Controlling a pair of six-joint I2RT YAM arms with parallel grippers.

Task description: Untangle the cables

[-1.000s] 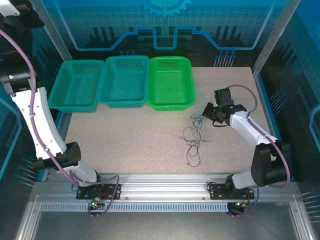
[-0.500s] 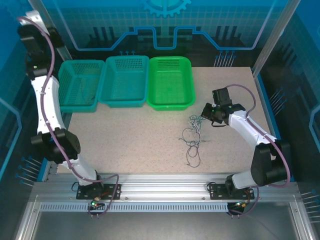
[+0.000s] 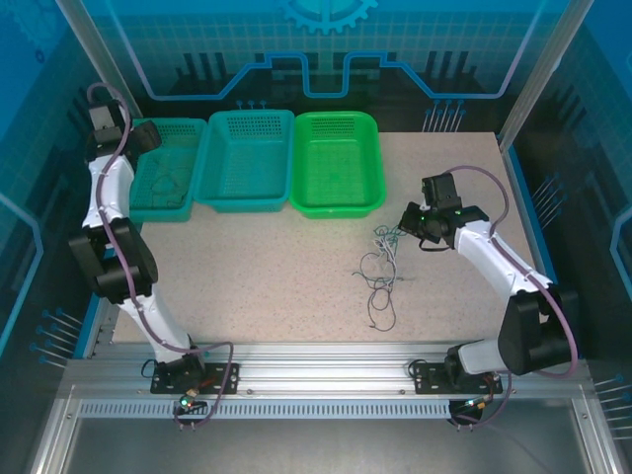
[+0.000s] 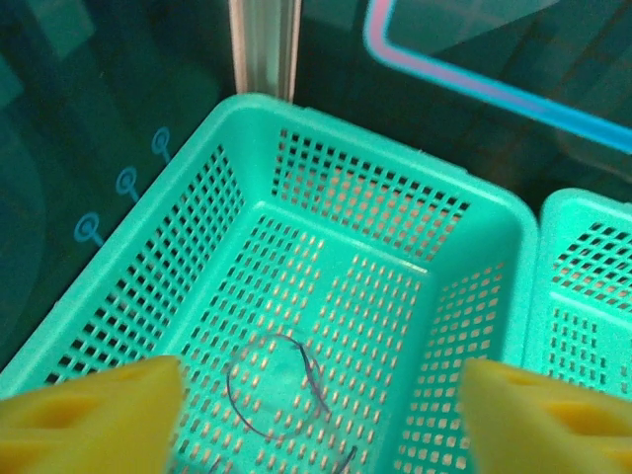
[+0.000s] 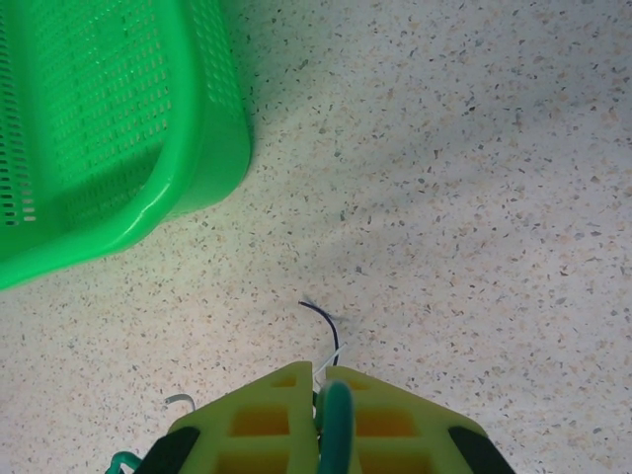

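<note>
Tangled cables [image 3: 383, 269], thin curly wires in dark grey, pale cream and greenish tones, lie on the speckled beige tabletop [image 3: 247, 276] toward its 3 o'clock side, trailing from a knot down toward 6 o'clock. The right gripper [image 3: 407, 221] sits at the tangle's 1 o'clock end. In the right wrist view its yellow fingers [image 5: 267, 420] are pressed together, pinching a greenish strand of the cables [image 5: 334, 415], with a dark end and a pale end curling out just ahead of the right gripper [image 5: 321, 380] over the tabletop [image 5: 474, 197]. Three perforated plastic baskets stand side by side along the 12 o'clock edge: a teal one [image 3: 158, 124] at the left, a second teal one [image 3: 247, 204] in the middle, and a bright green one [image 3: 336, 210] at the right, its corner [image 5: 197, 148] at 10 o'clock from the right fingers. The left gripper [image 3: 146, 138] hangs over the left teal basket [image 4: 375, 128] with its yellow fingers [image 4: 89, 415] spread wide apart, holding nothing. A dark wire loop [image 4: 276, 337] rests on that basket's floor, below the left gripper [image 4: 318, 370].
</note>
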